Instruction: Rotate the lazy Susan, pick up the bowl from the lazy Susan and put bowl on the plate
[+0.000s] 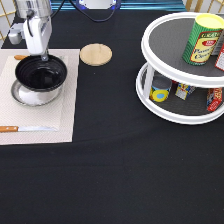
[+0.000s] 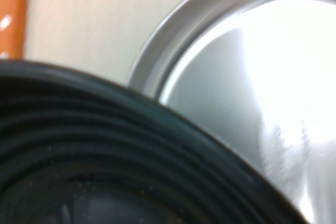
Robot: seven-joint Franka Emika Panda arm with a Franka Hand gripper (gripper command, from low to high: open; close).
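Observation:
The black bowl [image 1: 41, 74] hangs just above the silver plate [image 1: 29, 97] on the exterior view's left, covering most of it. My gripper [image 1: 44, 56] comes down from the exterior view's top and is shut on the bowl's far rim. The wrist view shows the bowl's ridged black rim [image 2: 97, 165] close up over the shiny plate [image 2: 255, 85]. The white two-tier lazy Susan [image 1: 150, 47] stands on the exterior view's right and has no bowl on it.
The plate lies on a pale placemat [image 1: 67, 100], with a knife [image 1: 25, 129] near the mat's lower edge and an orange handle [image 1: 20, 57] behind the bowl. A wooden coaster [image 1: 95, 54] lies mid-table. Cans, such as a yellow one [image 1: 202, 39], stand on the lazy Susan.

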